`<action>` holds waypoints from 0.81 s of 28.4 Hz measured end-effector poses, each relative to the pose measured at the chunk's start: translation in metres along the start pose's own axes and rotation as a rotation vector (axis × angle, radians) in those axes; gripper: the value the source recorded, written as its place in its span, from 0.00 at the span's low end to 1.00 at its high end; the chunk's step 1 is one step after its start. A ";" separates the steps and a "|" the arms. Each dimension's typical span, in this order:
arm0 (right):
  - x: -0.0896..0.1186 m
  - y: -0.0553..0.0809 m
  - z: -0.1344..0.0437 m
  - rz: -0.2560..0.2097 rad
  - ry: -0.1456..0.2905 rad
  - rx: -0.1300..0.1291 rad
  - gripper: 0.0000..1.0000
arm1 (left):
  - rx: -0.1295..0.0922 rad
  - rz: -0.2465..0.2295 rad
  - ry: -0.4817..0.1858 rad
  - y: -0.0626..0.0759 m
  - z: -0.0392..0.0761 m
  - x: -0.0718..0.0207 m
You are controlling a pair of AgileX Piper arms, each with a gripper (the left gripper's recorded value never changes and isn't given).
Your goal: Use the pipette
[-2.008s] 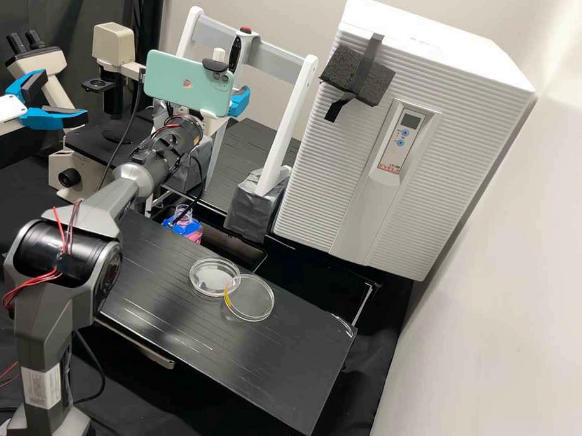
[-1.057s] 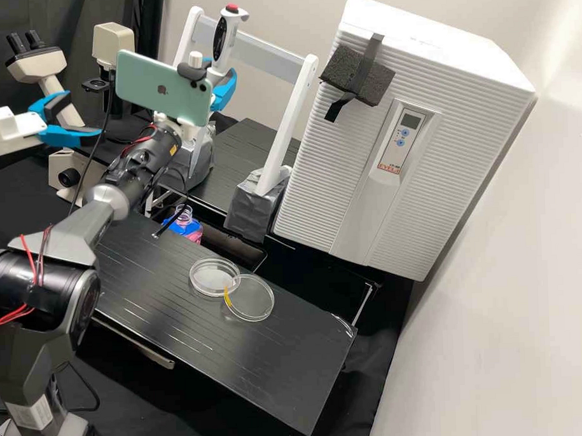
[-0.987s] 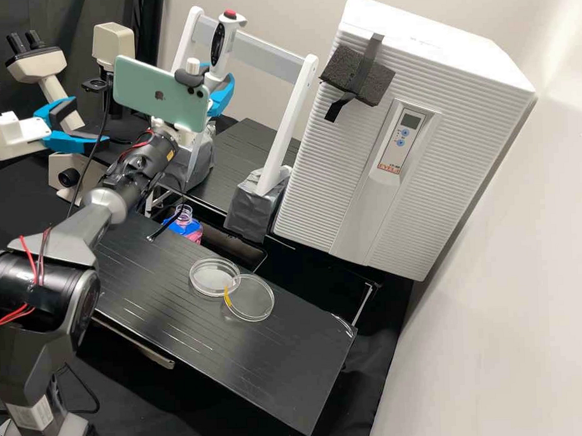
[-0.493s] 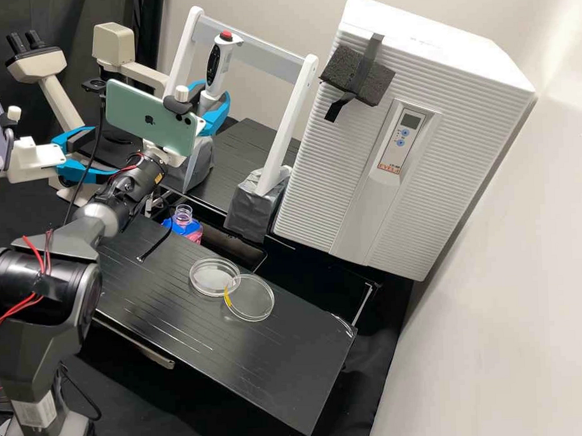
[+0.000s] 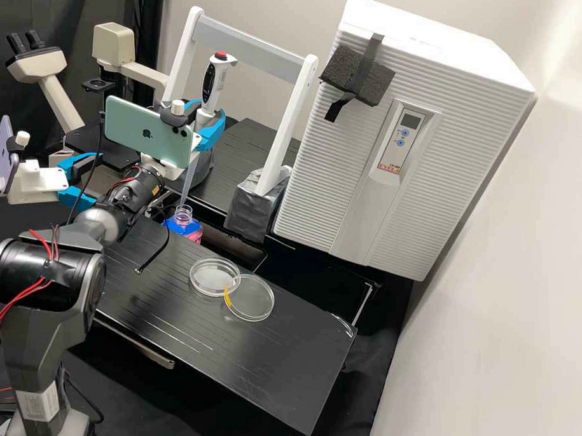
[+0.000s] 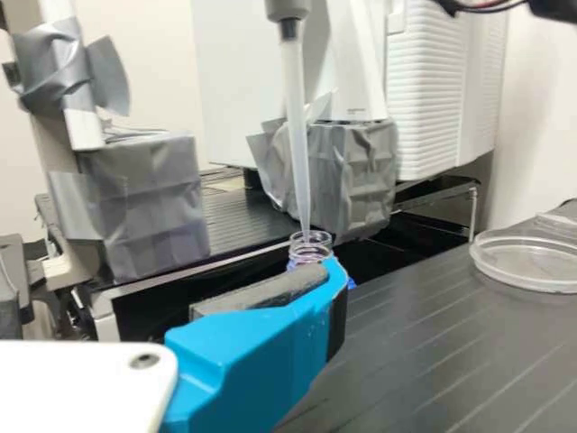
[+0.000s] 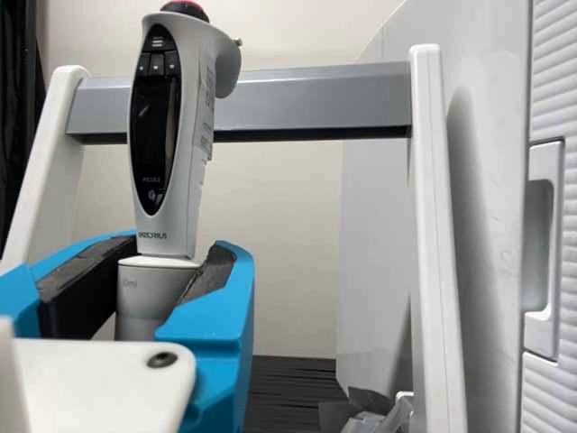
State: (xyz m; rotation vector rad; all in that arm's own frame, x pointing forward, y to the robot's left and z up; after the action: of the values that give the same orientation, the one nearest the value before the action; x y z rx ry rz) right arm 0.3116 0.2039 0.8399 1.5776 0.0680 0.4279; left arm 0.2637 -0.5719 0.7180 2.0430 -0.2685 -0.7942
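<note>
Your right hand pinches the pipette by its lower barrel. Its long axis is close to upright, with the tip at the mouth of the bottle, which lies straight below that hand. Your left hand is spread and empty, off to the side; judged not needed.

Pipette over bottle, dishes on platform

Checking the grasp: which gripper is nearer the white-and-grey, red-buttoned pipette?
Right. The right gripper is shut on the white-and-grey, red-buttoned pipette; the left gripper sits apart, lower down.
</note>
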 end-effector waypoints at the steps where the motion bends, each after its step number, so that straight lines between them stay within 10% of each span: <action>1: 0.000 -0.001 0.001 0.003 0.000 -0.002 0.00 | 0.000 -0.001 -0.005 0.000 0.001 0.0002; 23: -0.009 -0.034 0.032 -0.046 -0.055 -0.063 0.00 | -0.004 -0.025 -0.041 -0.008 0.012 0.0028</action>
State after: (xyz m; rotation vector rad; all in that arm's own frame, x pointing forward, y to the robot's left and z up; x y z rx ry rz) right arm 0.3212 0.1728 0.8047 1.5217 0.0480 0.3467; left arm 0.2574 -0.5771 0.7059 2.0319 -0.2651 -0.8522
